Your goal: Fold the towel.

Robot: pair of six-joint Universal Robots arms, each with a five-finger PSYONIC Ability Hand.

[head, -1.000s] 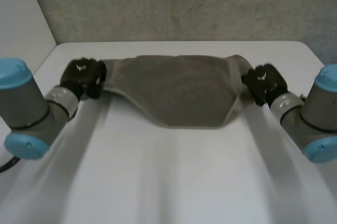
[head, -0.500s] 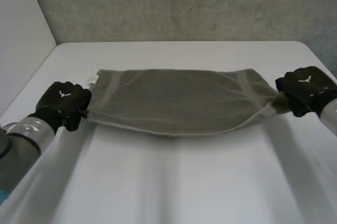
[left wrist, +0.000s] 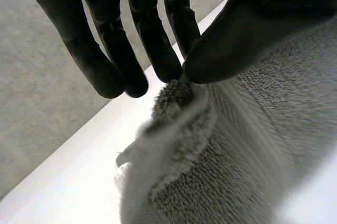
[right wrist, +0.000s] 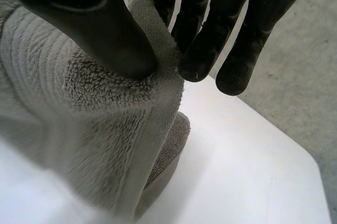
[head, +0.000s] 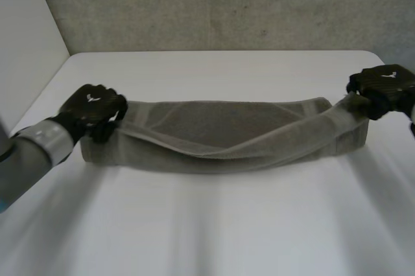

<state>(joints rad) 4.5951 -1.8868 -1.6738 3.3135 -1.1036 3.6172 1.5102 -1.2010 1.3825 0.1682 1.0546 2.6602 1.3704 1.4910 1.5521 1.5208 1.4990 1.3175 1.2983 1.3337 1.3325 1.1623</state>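
- Head view: towel (head: 220, 137) lies across the middle of the white table (head: 207, 230), its long axis running 9 to 3 o'clock. One layer rests on the table. The other edge is strung between the two hands and sags at the centre.
- Head view: your left hand (head: 94, 109) is on the 9 o'clock end, raised clear of the table. Your right hand (head: 382, 88) is on the far end, nearer 2 o'clock, and seems to sit higher. The towel lies inward of each hand, and neither hand is nearer to it.
- Left wrist view: the left hand (left wrist: 247, 29) pinches a corner of the towel (left wrist: 221, 145) between thumb and fingers. The cloth falls away below the fingertips.
- Right wrist view: the right hand (right wrist: 95, 24) clamps its corner of the towel (right wrist: 89, 129) between thumb and fingers. The folded end hangs below the hand onto the table (right wrist: 237, 176).
- Judgement: the fold looks half made. The next move turns on that crosswise axis, so travel both hands together, square to it, and level the right one first or the edge will land skewed.
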